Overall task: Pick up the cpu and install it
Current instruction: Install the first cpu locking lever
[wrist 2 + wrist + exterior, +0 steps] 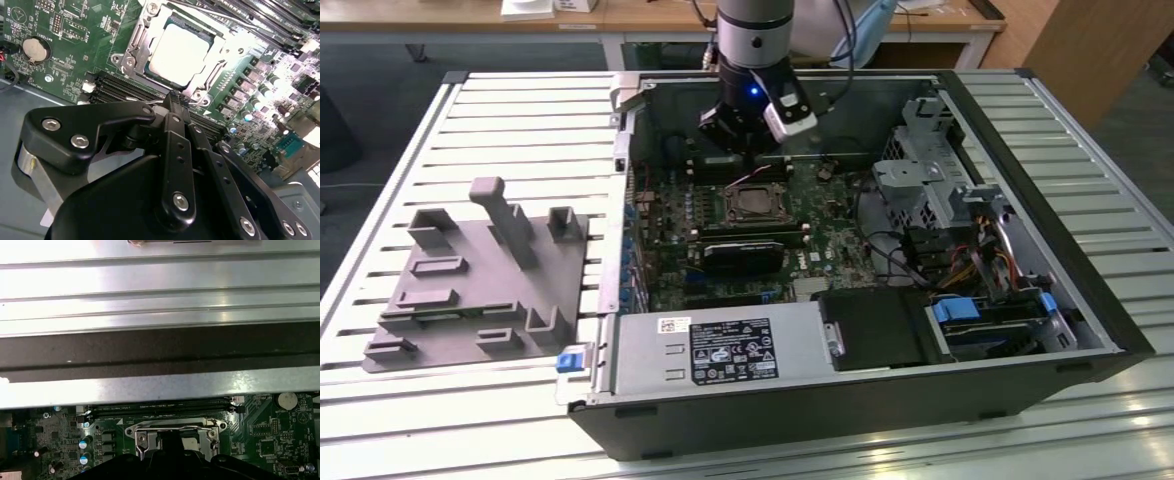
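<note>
Already we see the cpu point(179, 52) seated in its socket point(137, 42), pincer point(172, 100) together and empty just above; we should keep clear of the retention frame.

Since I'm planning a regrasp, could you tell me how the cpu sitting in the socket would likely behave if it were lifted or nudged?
The cpu looks like a thin, flat, rigid plate, so it probably won't flex or roll. Its smooth, shiny top may be slippery. Lying low within the metal socket frame, it would likely resist a sideways nudge.
</note>
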{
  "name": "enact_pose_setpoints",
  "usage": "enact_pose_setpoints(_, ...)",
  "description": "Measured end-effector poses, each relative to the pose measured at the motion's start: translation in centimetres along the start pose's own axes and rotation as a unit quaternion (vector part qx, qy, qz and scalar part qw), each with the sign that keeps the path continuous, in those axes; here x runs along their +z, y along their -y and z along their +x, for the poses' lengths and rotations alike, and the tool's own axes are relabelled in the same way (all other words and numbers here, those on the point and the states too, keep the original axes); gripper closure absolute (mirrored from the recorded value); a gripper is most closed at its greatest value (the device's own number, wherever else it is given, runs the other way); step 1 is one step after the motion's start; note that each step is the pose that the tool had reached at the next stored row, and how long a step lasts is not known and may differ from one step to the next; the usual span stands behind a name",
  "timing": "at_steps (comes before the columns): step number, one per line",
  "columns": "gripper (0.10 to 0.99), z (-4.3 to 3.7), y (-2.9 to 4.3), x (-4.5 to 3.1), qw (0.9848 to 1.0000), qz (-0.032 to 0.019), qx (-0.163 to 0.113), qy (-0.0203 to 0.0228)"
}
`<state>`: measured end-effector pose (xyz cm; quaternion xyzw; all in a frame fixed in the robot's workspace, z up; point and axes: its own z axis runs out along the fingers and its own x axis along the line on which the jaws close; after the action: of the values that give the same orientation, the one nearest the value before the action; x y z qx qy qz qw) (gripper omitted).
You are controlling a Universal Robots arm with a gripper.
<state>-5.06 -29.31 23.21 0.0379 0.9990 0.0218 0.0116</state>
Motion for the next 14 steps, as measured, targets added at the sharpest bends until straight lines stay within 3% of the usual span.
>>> enact_pose_setpoints(5,0.98,-0.19,-0.17,0.15,1.0,-0.0007,0.0,0.0)
enact_pose_setpoints(8,0.98,-0.29,-0.18,0.24,0.9999,-0.0105,0.0,-0.0008)
enact_pose_setpoints(12,0.98,-0.41,-0.18,0.44,0.9999,-0.0157,0.0,-0.0013)
enact_pose_setpoints(14,0.98,-0.46,-0.18,0.49,0.9997,-0.0231,0.001,-0.0018)
